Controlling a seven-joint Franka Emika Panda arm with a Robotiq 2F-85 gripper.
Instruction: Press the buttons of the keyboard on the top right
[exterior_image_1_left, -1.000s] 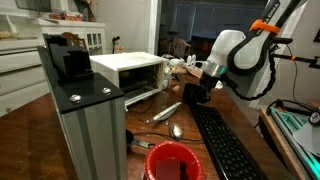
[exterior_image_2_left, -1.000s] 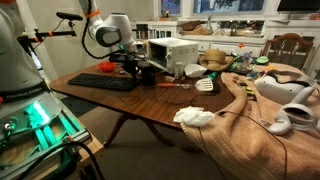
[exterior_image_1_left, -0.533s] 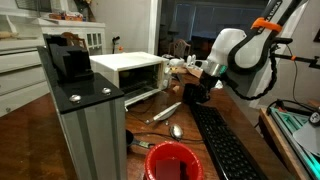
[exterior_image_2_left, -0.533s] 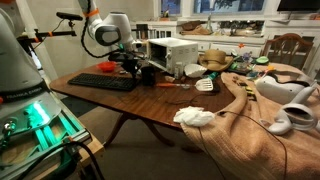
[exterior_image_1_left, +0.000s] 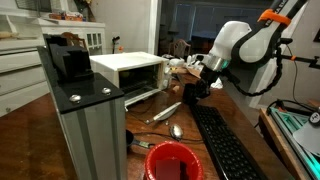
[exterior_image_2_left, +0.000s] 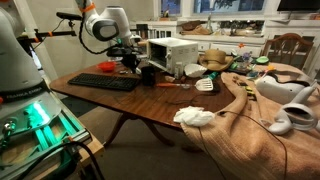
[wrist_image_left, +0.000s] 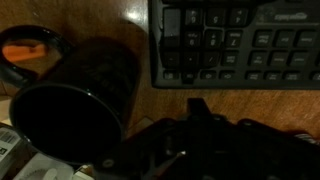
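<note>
End effector (exterior_image_1_left: 192, 93) hovers off the long edge of the keyboard (exterior_image_1_left: 226, 146), beside a black cup (wrist_image_left: 78, 102) (gripper clenched shut); its keys (wrist_image_left: 230, 42) lie ahead, long axis stretching to the right along the worktop (exterior_image_2_left: 148, 98).

We look in on a lived-in home, a dining room opening onto a kitchen, where a wooden table (exterior_image_2_left: 140, 100) carries a white microwave (exterior_image_1_left: 128, 70), spoons (exterior_image_1_left: 175, 130) and a rumpled tan cloth (exterior_image_2_left: 250, 115). White panelled cabinets (exterior_image_1_left: 22, 58) line one wall, a wooden chair (exterior_image_2_left: 284, 46) stands by the table, and dark windows (exterior_image_2_left: 232, 8) run along the back.
</note>
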